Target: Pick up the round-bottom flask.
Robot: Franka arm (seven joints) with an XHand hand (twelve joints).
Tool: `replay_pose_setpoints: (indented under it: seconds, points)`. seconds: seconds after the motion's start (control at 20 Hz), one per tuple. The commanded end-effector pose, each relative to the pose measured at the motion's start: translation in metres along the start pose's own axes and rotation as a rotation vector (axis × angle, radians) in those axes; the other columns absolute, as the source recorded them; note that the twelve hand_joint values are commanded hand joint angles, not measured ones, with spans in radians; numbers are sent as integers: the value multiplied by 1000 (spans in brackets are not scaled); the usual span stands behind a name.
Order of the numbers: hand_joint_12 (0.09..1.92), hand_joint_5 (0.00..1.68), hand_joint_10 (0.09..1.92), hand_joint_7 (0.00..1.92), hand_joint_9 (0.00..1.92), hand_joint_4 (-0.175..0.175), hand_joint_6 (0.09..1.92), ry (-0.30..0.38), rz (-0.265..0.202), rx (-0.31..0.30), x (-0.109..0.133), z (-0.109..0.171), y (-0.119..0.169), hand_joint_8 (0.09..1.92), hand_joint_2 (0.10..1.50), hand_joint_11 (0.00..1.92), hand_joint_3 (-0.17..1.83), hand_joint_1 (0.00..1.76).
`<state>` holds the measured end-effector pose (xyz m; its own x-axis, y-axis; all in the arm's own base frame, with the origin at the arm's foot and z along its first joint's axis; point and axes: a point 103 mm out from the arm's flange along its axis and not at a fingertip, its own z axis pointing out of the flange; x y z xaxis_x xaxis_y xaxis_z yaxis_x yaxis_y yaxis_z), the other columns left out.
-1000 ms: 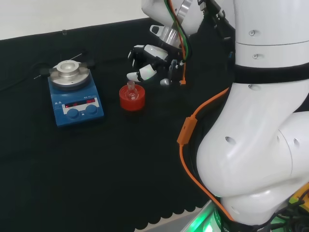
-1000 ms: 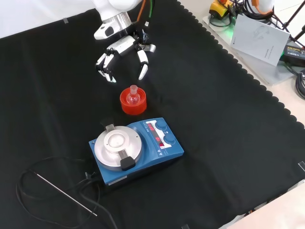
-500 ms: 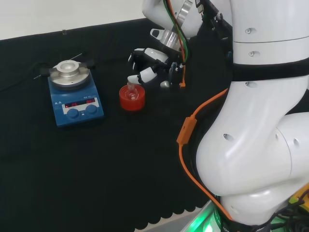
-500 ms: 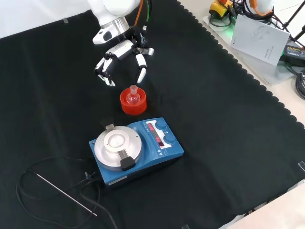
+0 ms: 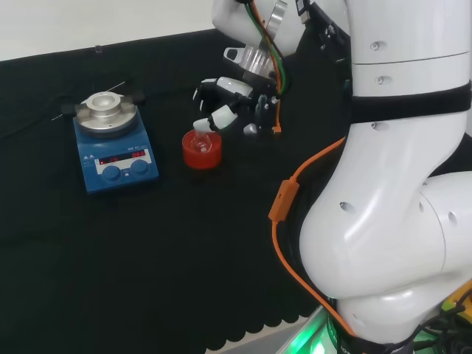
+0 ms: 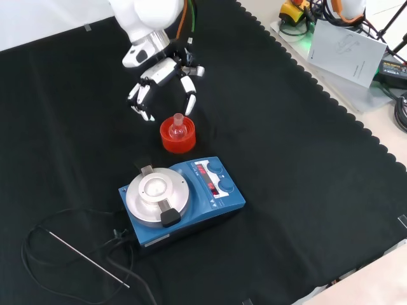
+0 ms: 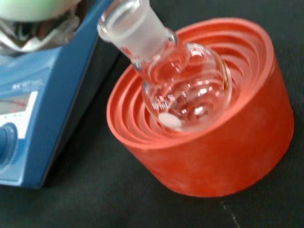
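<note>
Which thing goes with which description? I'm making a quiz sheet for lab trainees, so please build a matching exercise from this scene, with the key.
Things:
1. round-bottom flask
2. stand
3. hotplate
4. hand

Descriptions:
A. blue, with a round silver top plate
B. clear glass, seated in the ribbed ring
C. open, fingers spread just above the flask's neck
D. red, resting on the black cloth

Pairs: 1-B, 2-D, 3-A, 4-C

Black cloth (image 6: 286,159) with a scalloped edge is covering the bench. A pale surface (image 6: 375,279) is showing beyond it. Green light (image 5: 313,335) is glowing below.
</note>
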<state>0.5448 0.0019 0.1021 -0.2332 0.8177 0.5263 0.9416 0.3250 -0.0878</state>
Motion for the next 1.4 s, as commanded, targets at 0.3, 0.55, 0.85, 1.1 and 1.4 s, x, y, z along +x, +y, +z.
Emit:
replay_pose_setpoints:
  seconds: [0.3, 0.55, 0.85, 1.1, 1.4]
  points:
    - [1514, 281, 961, 551, 564, -124, 932, -44, 1, 118, 2, 18, 14, 961, 360, 145, 804, 821]
    - [1519, 245, 980, 479, 505, -124, 858, -63, 17, 135, 0, 13, 10, 973, 351, 129, 798, 786]
    - [1516, 275, 977, 507, 522, -130, 845, -93, 27, 93, 1, 4, -2, 973, 351, 146, 797, 797]
    - [1512, 290, 972, 527, 538, -131, 847, -93, 38, 77, 0, 1, -12, 968, 352, 160, 798, 809]
    - [1510, 297, 967, 541, 551, -131, 850, -96, 44, 75, 0, 0, -15, 965, 352, 165, 799, 817]
